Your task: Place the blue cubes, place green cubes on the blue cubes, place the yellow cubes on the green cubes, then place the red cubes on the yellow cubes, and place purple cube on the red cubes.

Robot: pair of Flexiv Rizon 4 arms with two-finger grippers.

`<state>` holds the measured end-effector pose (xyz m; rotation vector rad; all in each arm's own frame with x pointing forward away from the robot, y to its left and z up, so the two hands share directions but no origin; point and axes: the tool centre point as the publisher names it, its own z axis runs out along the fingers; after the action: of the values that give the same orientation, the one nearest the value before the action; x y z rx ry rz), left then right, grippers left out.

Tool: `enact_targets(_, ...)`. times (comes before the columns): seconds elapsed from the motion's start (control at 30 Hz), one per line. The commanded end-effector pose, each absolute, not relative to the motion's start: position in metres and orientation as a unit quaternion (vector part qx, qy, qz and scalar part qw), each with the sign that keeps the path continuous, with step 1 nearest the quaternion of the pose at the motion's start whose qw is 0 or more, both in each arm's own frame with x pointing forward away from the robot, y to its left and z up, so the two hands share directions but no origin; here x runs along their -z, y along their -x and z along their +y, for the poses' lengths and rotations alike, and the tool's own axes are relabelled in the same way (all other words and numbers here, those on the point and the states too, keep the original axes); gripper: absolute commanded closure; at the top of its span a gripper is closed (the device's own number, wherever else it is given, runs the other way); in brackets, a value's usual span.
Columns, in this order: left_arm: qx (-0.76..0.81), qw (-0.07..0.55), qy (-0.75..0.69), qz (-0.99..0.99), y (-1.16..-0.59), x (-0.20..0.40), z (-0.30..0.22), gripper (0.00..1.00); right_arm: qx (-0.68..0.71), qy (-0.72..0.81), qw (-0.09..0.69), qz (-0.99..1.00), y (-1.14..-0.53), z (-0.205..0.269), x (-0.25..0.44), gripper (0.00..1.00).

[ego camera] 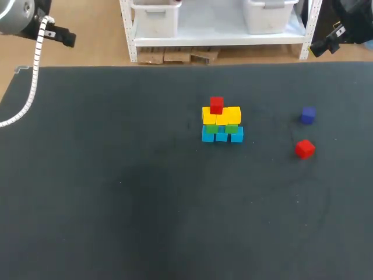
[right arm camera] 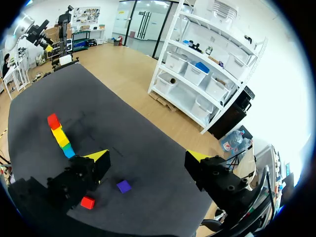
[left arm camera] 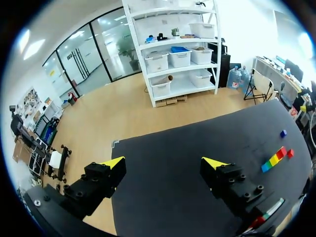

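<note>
Shows a dark table [ego camera: 116, 192] with a stack of cubes [ego camera: 221, 122] right of its middle. Rises from three blue cubes [ego camera: 221, 136] side by side, through green cubes [ego camera: 211, 128] and three yellow cubes [ego camera: 232, 115], to one red cube [ego camera: 216, 105] on top. Has a purple cube [ego camera: 308, 115] and a second red cube [ego camera: 304, 149] lying loose further right, apart from each other. Catches parts of the left arm [ego camera: 17, 14] and right arm [ego camera: 349, 26] at the far corners.

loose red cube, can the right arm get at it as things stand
Probably yes: the loose red cube sits apart from the purple cube and the stack, nothing between it and the open right hand.
</note>
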<state>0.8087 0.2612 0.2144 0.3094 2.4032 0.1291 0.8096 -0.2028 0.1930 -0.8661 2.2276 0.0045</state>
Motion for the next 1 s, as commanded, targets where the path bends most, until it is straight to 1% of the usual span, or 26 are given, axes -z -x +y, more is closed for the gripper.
enact_targets(0.03, -0.048, 0.350, -0.120, 0.928, -0.808, -0.216, 0.263, 0.00, 0.006, 0.333, 0.372, 0.867, -0.806, -0.201, -0.192, 0.00)
enact_targets(0.57, -0.048, 0.350, -0.120, 0.928, -0.808, -0.216, 0.263, 0.00, 0.006, 0.333, 0.372, 0.867, -0.806, -0.201, -0.192, 0.00)
enact_targets(0.7, -0.048, 0.350, -0.120, 0.928, -0.808, -0.216, 0.263, 0.00, 0.026, 0.370, 0.337, 0.865, -0.800, -0.189, -0.187, 0.00)
enact_targets(1.0, -0.048, 0.350, -0.120, 0.928, -0.808, -0.216, 0.263, 0.00, 0.031, 0.371, 0.311, 0.874, -0.777, -0.184, -0.180, 0.00)
